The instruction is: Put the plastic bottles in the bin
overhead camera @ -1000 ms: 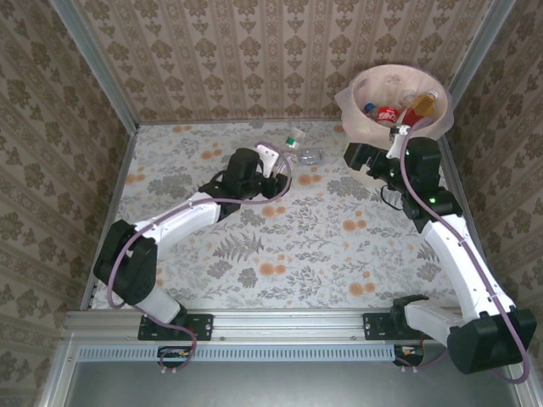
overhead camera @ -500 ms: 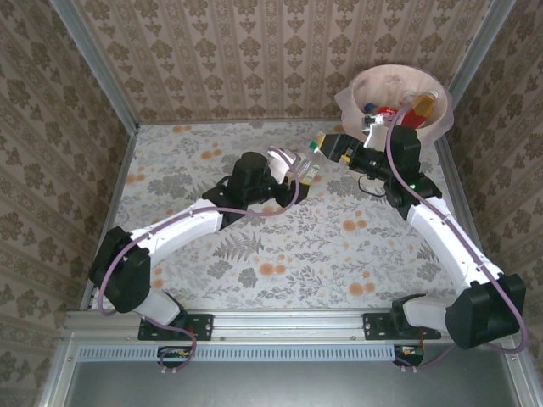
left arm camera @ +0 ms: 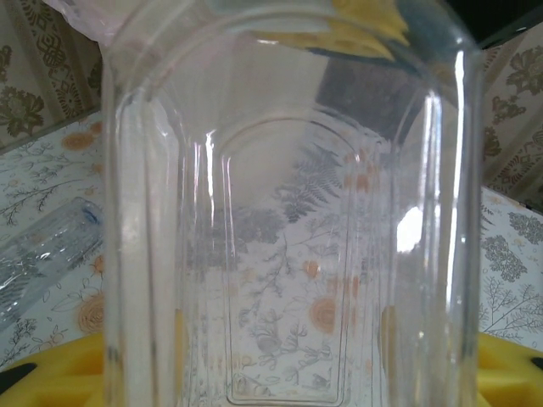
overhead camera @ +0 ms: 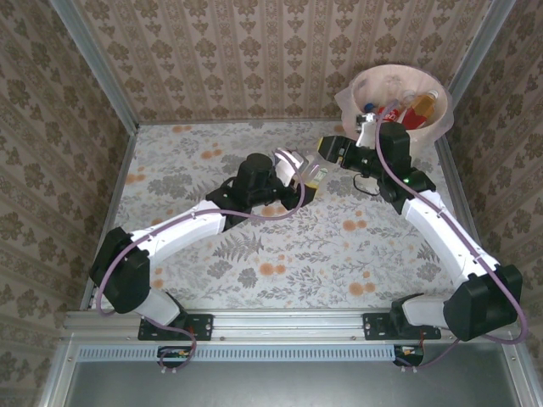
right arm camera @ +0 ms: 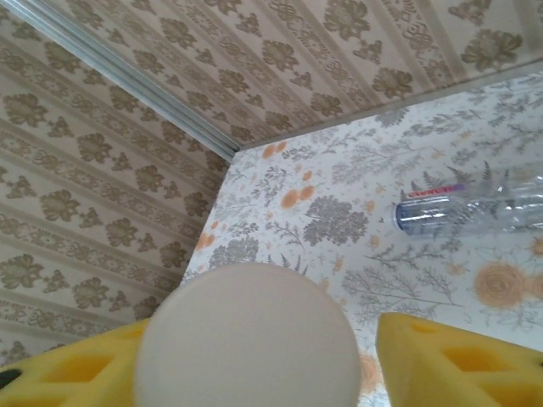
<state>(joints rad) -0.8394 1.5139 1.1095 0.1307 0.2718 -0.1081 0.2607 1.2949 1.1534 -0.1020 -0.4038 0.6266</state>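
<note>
My left gripper point(overhead camera: 299, 167) is shut on a clear plastic bottle point(left arm camera: 288, 220) and holds it above the table at the middle back; its yellow pads point(left arm camera: 51, 373) show at both sides of the bottle's body. My right gripper point(overhead camera: 329, 153) meets it from the right. Its yellow fingers point(right arm camera: 458, 356) stand around the bottle's white cap point(right arm camera: 246, 339), with a gap still showing on one side. The cream bin point(overhead camera: 356, 106) stands at the back right corner with several bottles inside point(overhead camera: 389, 112). Another clear bottle point(right arm camera: 475, 208) lies on the table.
The patterned wall rises close behind the bin and along both table sides. The lying bottle point(left arm camera: 47, 250) rests on the flowered table top just left of the held one. Both arms cross the table's middle.
My right arm swung from the bin leftward to the held bottle and its jaws narrowed around the cap. The left arm lifted the bottle and carried it to the right.
</note>
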